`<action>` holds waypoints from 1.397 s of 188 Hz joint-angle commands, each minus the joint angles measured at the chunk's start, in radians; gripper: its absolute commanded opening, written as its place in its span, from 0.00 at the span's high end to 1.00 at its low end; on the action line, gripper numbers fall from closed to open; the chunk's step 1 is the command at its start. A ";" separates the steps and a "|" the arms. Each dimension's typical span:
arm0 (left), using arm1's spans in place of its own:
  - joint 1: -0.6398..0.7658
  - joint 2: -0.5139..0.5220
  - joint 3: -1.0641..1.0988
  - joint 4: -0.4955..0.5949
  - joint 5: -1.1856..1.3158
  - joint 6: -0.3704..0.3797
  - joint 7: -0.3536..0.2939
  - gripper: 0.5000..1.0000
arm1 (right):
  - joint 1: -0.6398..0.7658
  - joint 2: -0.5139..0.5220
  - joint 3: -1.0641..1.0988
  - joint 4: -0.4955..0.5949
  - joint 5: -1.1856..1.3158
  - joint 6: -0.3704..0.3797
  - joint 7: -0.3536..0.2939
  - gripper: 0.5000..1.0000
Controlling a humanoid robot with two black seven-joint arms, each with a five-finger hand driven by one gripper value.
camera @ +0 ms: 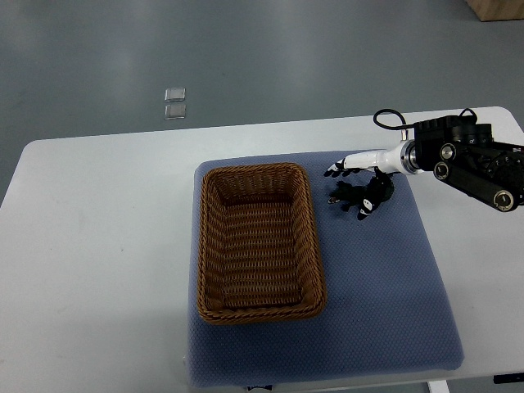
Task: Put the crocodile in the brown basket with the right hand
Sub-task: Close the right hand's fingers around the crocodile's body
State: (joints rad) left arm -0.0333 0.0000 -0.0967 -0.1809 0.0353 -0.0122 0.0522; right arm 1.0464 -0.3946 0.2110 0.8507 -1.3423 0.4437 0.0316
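The brown wicker basket [218, 246] lies on a blue mat [385, 278] in the middle of the white table, and nothing shows inside it. My right hand [357, 190] reaches in from the right edge and hovers low over the mat, just right of the basket's far right corner. A dark mass sits under the hand. I cannot make out whether it is the crocodile or part of the hand. No crocodile shows anywhere else on the table.
The white table [98, 246] extends left and right of the mat. The right arm's black forearm [475, 164] with a cable loop lies over the table's far right corner. Two small clear squares [174, 103] rest on the floor beyond the table.
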 commanded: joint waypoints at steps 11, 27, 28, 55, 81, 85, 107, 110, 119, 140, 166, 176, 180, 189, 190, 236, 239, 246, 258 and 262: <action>0.001 0.000 0.000 0.000 0.000 0.000 0.000 0.00 | -0.002 -0.001 -0.002 -0.001 0.000 -0.010 -0.002 0.12; 0.001 0.000 0.000 0.000 0.000 0.001 0.000 0.00 | -0.002 -0.001 -0.013 -0.001 -0.002 -0.019 -0.004 0.21; 0.001 0.000 0.000 0.000 0.000 0.001 0.000 0.00 | -0.002 -0.001 -0.013 -0.001 -0.002 -0.019 -0.004 0.21; 0.003 0.000 0.000 0.000 0.000 0.001 0.000 0.00 | -0.005 0.000 -0.016 -0.001 -0.002 -0.026 -0.004 0.29; 0.003 0.000 0.000 0.000 0.000 0.001 0.001 0.00 | -0.016 0.000 -0.018 -0.009 -0.008 -0.030 -0.004 0.43; 0.003 0.000 0.000 0.000 0.000 0.001 0.000 0.00 | -0.017 0.000 -0.016 -0.012 -0.011 -0.031 -0.004 0.48; 0.003 0.000 0.000 0.001 0.000 0.001 0.000 0.00 | -0.022 0.000 -0.019 -0.018 -0.014 -0.045 -0.004 0.66; 0.003 0.000 0.000 0.001 0.000 0.001 0.000 0.00 | -0.022 0.000 -0.019 -0.018 -0.014 -0.045 -0.004 0.68; 0.003 0.000 0.000 0.006 0.000 0.001 0.000 0.00 | -0.023 0.000 -0.019 -0.018 -0.015 -0.045 -0.004 0.75; 0.003 0.000 0.000 0.006 0.000 0.001 0.001 0.00 | -0.022 0.000 -0.025 -0.018 -0.015 -0.046 -0.004 0.92; 0.003 0.000 0.000 0.006 0.000 0.001 0.000 0.00 | -0.019 -0.003 -0.024 -0.019 -0.015 -0.046 -0.004 1.00; 0.003 0.000 0.000 0.006 0.000 0.001 0.001 0.00 | -0.017 -0.007 -0.022 -0.018 -0.015 -0.046 -0.004 1.00; 0.003 0.000 0.000 0.006 0.000 0.001 0.000 0.00 | -0.016 -0.007 -0.021 -0.018 -0.015 -0.045 -0.004 1.00; 0.003 0.000 0.000 0.006 0.000 0.001 0.000 0.00 | -0.013 -0.010 -0.019 -0.018 -0.014 -0.043 -0.004 1.00; 0.003 0.000 0.000 0.006 0.000 0.001 0.000 0.00 | -0.013 -0.012 -0.019 -0.018 -0.014 -0.043 -0.004 1.00; 0.003 0.000 0.000 0.006 0.000 0.001 0.001 0.00 | 0.026 -0.026 -0.016 -0.016 -0.003 -0.034 -0.002 1.00; 0.003 0.000 0.000 0.008 0.000 0.001 0.000 0.00 | 0.026 -0.027 -0.016 -0.016 -0.002 -0.033 -0.002 1.00; 0.003 0.000 0.000 0.008 0.000 0.001 0.000 0.00 | 0.029 -0.035 -0.013 -0.015 0.000 -0.030 -0.002 1.00; 0.003 0.000 0.000 0.008 0.000 0.001 0.001 0.00 | 0.044 -0.049 -0.012 -0.009 0.002 -0.019 -0.002 1.00; 0.003 0.000 0.000 0.008 0.000 0.001 0.000 0.00 | 0.053 -0.052 -0.012 -0.007 0.003 -0.013 -0.002 1.00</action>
State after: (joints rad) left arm -0.0307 0.0000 -0.0967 -0.1736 0.0353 -0.0107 0.0525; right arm 1.0740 -0.4292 0.1968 0.8365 -1.3434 0.4145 0.0288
